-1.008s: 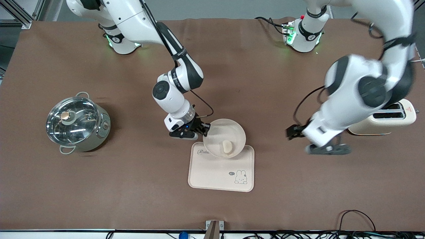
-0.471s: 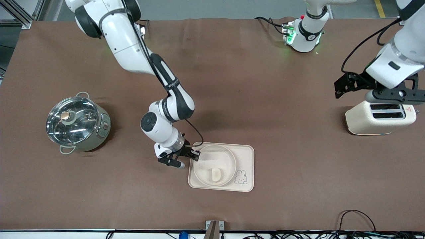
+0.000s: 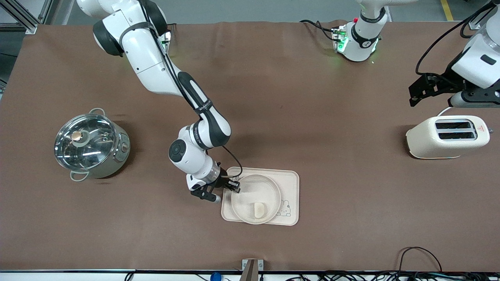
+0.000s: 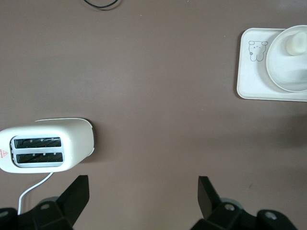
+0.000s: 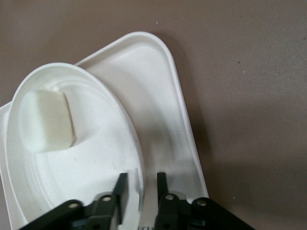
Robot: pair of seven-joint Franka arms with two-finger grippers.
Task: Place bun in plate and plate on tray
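Low at centre frame, the right gripper [image 3: 234, 186] lets go of the rim of the plate [image 3: 244, 195], bun [image 3: 258, 210] inside, resting on the tray [image 3: 291, 183], while the left gripper [image 3: 433, 91], fingers apart, waits upper right above the toaster [image 3: 425, 140].

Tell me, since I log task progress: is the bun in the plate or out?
In. The bun lies inside the plate, which sits on the tray.
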